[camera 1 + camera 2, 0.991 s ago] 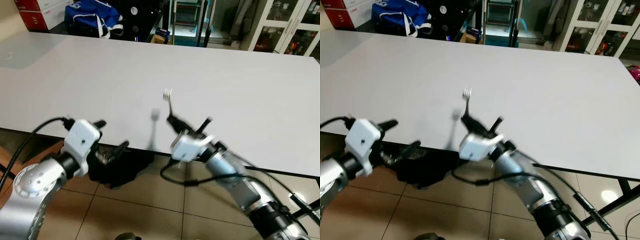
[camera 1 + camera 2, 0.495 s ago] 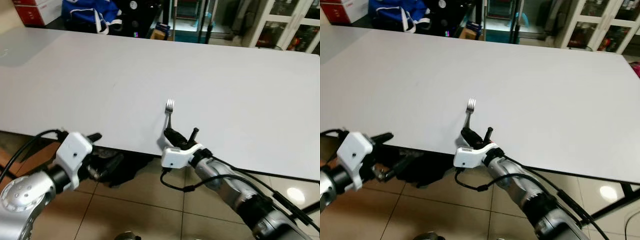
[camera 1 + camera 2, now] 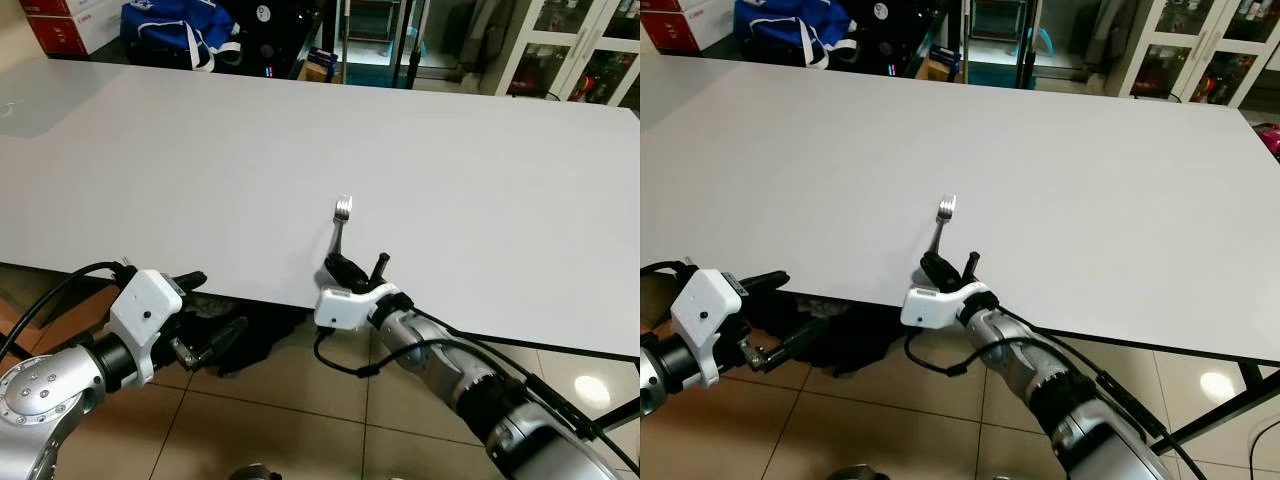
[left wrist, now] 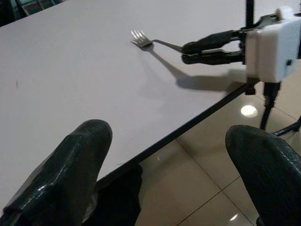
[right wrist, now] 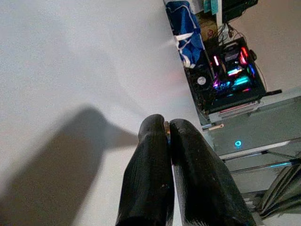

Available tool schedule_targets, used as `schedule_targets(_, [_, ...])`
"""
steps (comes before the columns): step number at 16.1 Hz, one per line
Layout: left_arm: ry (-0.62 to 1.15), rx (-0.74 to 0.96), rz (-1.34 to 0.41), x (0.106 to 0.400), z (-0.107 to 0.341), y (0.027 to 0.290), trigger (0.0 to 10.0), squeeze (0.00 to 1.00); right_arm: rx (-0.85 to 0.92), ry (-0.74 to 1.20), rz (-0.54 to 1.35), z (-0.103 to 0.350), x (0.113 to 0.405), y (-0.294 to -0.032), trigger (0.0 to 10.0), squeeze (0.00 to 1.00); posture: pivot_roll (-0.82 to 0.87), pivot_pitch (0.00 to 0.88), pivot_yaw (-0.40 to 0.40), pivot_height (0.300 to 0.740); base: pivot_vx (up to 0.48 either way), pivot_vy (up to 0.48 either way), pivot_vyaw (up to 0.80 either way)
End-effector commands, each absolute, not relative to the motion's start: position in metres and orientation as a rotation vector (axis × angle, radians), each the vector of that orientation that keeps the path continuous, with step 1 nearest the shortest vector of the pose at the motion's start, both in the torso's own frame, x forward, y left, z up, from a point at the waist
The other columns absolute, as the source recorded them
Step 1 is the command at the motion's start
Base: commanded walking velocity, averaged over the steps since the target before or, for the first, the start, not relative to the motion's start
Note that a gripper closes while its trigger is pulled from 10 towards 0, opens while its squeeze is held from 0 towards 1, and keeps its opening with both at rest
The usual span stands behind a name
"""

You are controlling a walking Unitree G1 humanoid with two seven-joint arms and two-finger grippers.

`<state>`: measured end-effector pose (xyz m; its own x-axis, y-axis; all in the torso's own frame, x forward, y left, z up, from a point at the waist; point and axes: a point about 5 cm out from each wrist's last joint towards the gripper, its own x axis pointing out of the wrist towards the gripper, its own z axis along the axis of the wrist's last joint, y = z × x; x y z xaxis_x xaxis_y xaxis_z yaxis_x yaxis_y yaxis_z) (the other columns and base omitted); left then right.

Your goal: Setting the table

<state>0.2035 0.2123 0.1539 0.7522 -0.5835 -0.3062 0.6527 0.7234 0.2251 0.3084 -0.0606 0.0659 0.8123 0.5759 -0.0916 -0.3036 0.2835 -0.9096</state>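
Note:
A silver fork [image 3: 342,214] lies low over the white table [image 3: 200,150] near its front edge, tines pointing to the far side. In the left wrist view the fork [image 4: 143,38] has its tines down at the tabletop and its handle a little raised. My right gripper [image 3: 345,268] is shut on the handle end, just inside the table's edge. Its black fingers [image 5: 150,160] are pressed together. My left gripper [image 3: 212,308] hangs open just off the table's front edge, to the left, with nothing between its fingers [image 4: 70,174].
A dark bundle [image 3: 250,335] lies on the tiled floor under the table edge. Behind the table are a blue bag [image 3: 170,25], red boxes [image 3: 70,20] and glass cabinets [image 3: 590,60]. The broad tabletop stretches left and right of the fork.
My right gripper has brought the fork down from a raised, tilted pose to the tabletop near the front edge. The left arm has sunk slightly. The camera has shifted too.

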Motion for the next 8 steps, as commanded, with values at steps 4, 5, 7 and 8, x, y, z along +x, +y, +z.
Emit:
schedule_targets(4, [0.225,0.339,-0.700,0.2001,0.1575,0.2145,10.0,0.00,-1.076,-0.209,0.650,0.0565,0.3067,-0.0582,10.0,1.00,0.12,0.064,0.024,0.740,0.000,0.000,0.00])
schedule_targets(5, [0.226,0.339,-0.700,0.2001,0.1575,0.2147,10.0,0.00,-1.074,-0.202,0.654,0.0555,0.3070,-0.0578,10.0,1.00,0.12,0.063,0.023,0.740,0.000,0.000,0.00])
schedule_targets(7, [0.228,0.336,-0.702,0.1994,0.1573,0.2146,10.0,0.00,-1.067,-0.183,0.656,0.0539,0.3086,-0.0579,10.0,1.00,0.12,0.063,0.024,0.740,0.000,0.000,0.00])
schedule_targets(8, [0.229,0.335,-0.704,0.1991,0.1570,0.2146,10.0,0.00,-1.064,-0.179,0.656,0.0538,0.3090,-0.0580,10.0,1.00,0.12,0.063,0.024,0.740,0.000,0.000,0.00])
